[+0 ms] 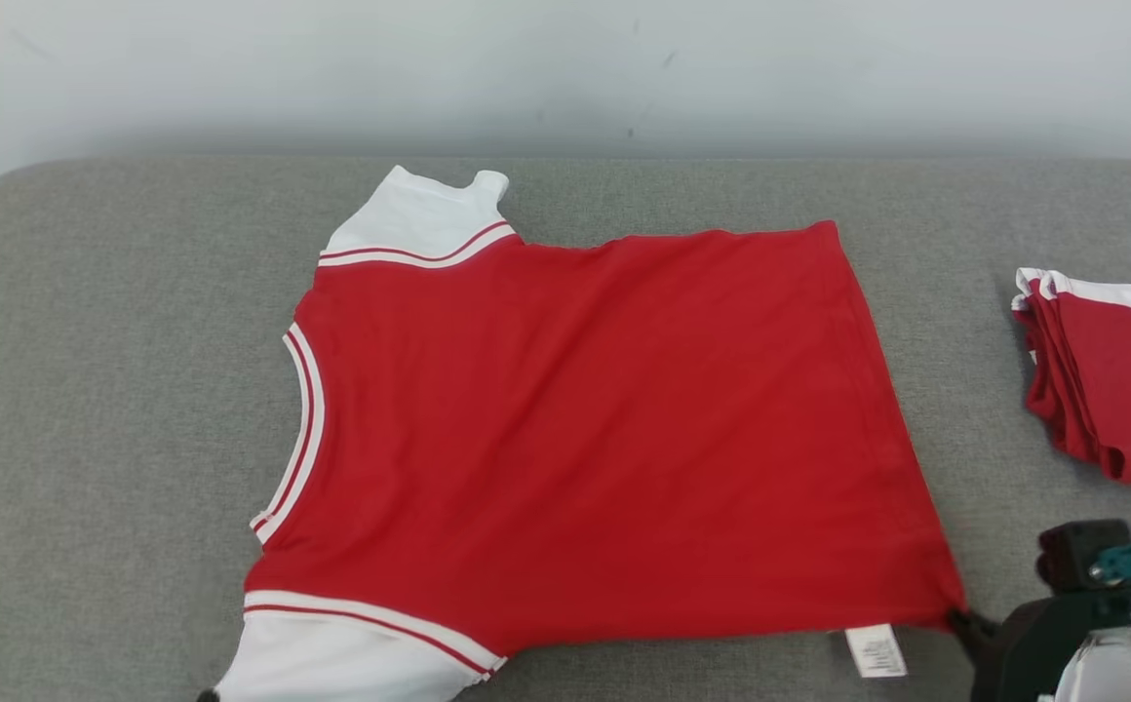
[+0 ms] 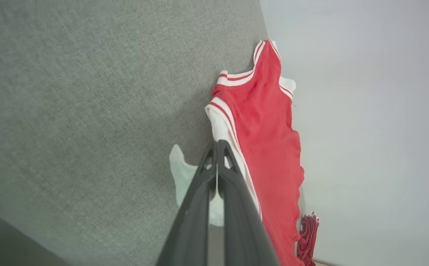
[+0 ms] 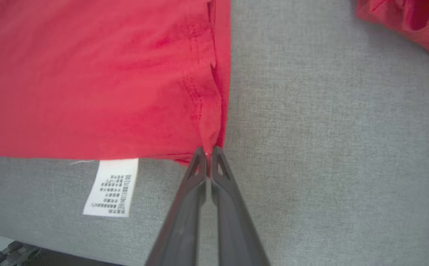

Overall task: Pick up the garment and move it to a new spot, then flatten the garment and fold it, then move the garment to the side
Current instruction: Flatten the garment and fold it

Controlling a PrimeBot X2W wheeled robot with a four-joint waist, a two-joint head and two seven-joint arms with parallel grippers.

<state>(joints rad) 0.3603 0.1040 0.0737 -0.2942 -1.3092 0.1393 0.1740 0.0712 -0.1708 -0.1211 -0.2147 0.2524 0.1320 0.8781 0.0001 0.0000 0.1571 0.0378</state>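
Red garment (image 1: 585, 429) flat on grey pad (image 1: 88, 390): hem corner (image 3: 210, 136) clenched between R gripper (image 3: 208, 152) jaws, white sleeve (image 2: 220, 125) pinched between L gripper (image 2: 217, 145) jaws.

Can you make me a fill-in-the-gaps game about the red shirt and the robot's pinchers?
The red T-shirt with white sleeves lies flat on a ____ fabric surface.
The right gripper is shut on its hem corner, beside a ____ printed label.
The left gripper is shut on a white ____.
The folded red garments lie on the robot's ____ side.
Missing words: grey, white, sleeve, right.
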